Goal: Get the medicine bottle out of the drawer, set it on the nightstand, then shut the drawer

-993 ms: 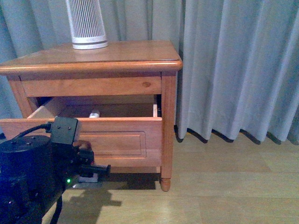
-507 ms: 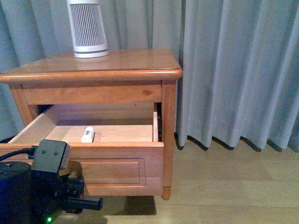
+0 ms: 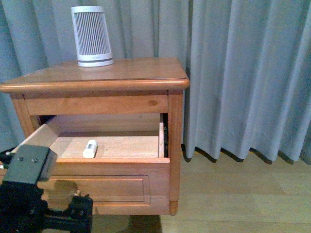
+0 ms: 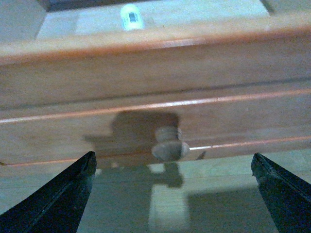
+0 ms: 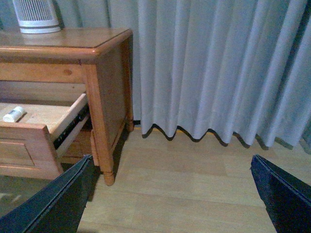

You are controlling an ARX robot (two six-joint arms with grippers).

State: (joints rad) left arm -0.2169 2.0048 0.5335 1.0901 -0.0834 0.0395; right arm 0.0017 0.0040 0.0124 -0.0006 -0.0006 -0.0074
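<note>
Medicine bottle [image 3: 90,148] lies flat in the open drawer [image 3: 112,170], apparently clear of its walls. Left pincer [image 4: 172,158] spread, facing the knob [image 4: 170,145]; right pincer [image 5: 171,160] spread, well aside. Raise your left over the front; pinch crosswise.

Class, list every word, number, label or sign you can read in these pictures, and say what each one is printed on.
Small whitish-cream medicine bottle in the open honey-brown wooden drawer: dark label, too blurred to read.
Large white ribbed canister: no writing visible.
No readable text anywhere.
</note>
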